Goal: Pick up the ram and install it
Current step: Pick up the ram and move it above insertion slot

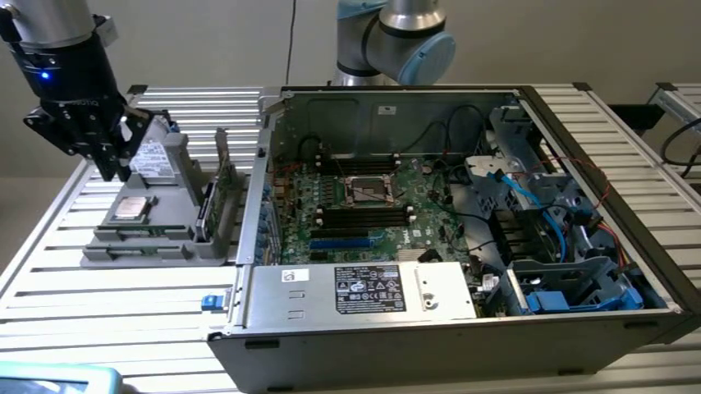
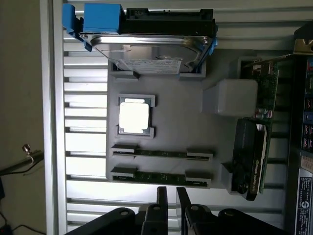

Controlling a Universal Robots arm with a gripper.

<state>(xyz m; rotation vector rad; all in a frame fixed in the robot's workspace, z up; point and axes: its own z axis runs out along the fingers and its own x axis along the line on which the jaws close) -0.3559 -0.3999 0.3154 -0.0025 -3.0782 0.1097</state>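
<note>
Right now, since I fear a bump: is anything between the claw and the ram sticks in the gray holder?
Nothing visible does. The claw hangs above the gray holder, and the nearer ram stick lies uncovered in its slot, with only open air between them.

Oblique overview; wrist straight above tray (image 2: 171,127)

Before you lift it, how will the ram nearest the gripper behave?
The ram is probably stiff and light: a thin board. It stands on edge in tray clips, so it may bind if pulled askew.
</note>
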